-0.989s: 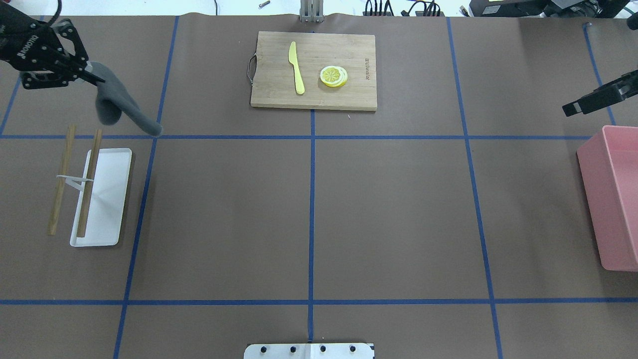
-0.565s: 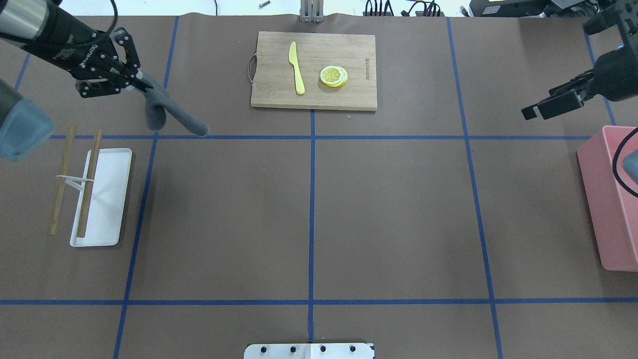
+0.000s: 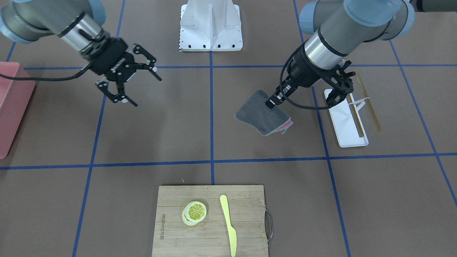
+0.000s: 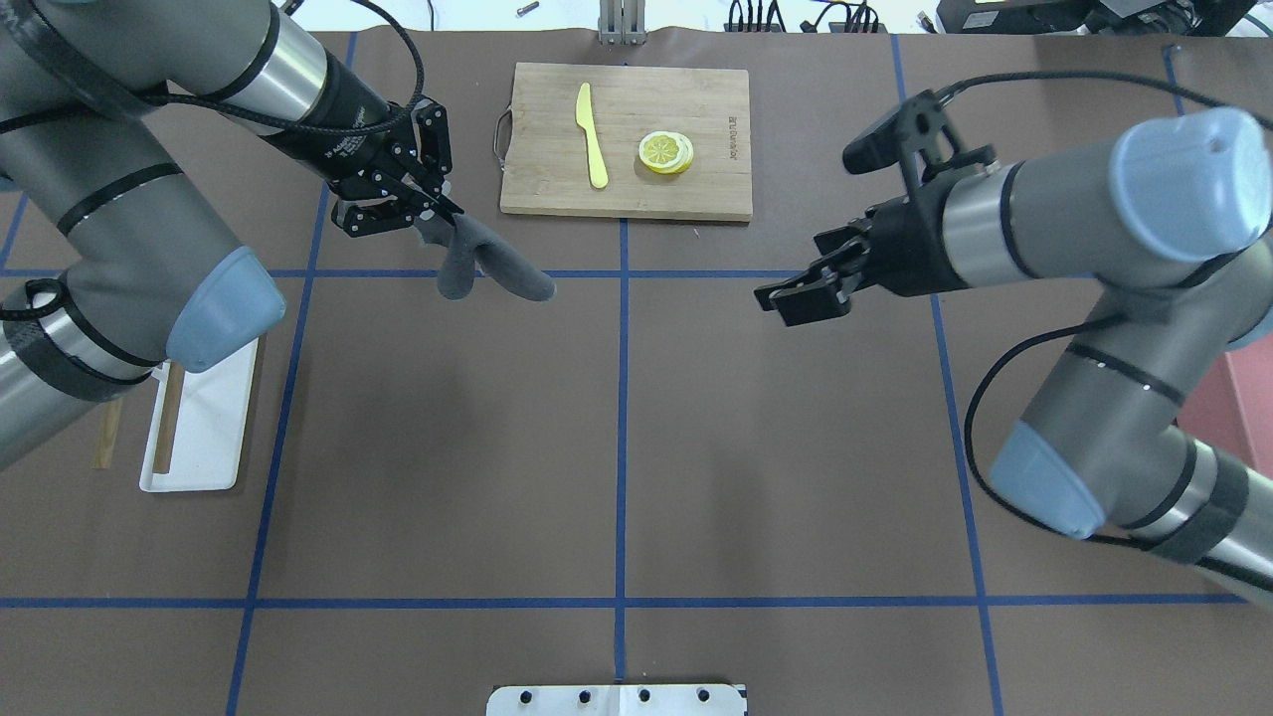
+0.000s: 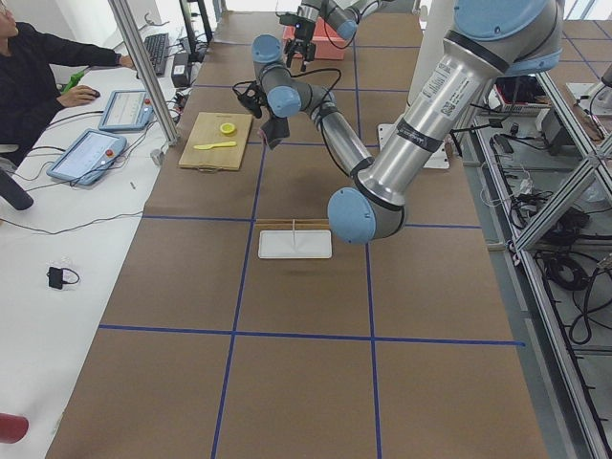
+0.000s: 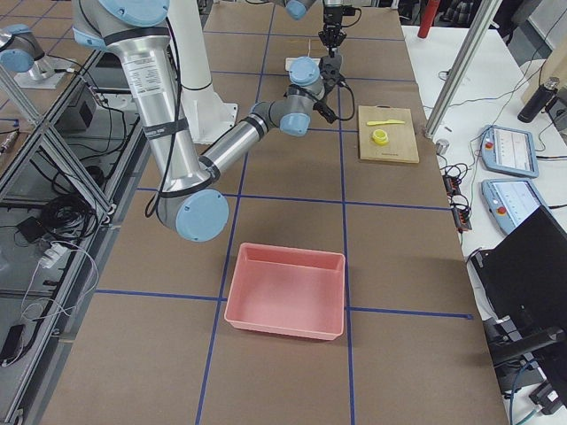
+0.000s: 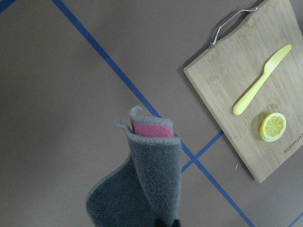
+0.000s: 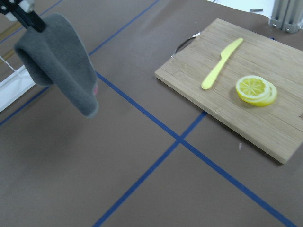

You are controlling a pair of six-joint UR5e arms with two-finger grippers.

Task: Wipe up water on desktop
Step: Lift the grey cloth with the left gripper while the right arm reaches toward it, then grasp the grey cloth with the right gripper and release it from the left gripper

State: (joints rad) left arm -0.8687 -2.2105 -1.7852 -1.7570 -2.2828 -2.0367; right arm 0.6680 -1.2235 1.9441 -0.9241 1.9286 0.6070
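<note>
the left end effector [image 4: 448,211] is pressed together on the top corner of a folded grey cloth [image 4: 479,265], which hangs from the pinch with a pink inner face showing at its lower edge. cloth and end effector sit over the brown bench [image 4: 617,447], on the left side of its far half, just short of the bamboo cutting board [image 4: 557,184]. the right end effector [image 4: 788,301] is spread wide with nothing between its fingers. it hovers over the bench to the right of the centre tape line, well apart from the cloth.

the cutting board lies at the middle of the bench's far edge, carrying a yellow knife [image 4: 591,134] and lemon slices [image 4: 665,152] side by side, not touching. a white tray [image 4: 204,438] lies near the left edge, partly hidden under the left arm, with a brown stick [image 4: 167,428] resting along it. a pink bin [image 6: 288,292] stands at the right edge.
</note>
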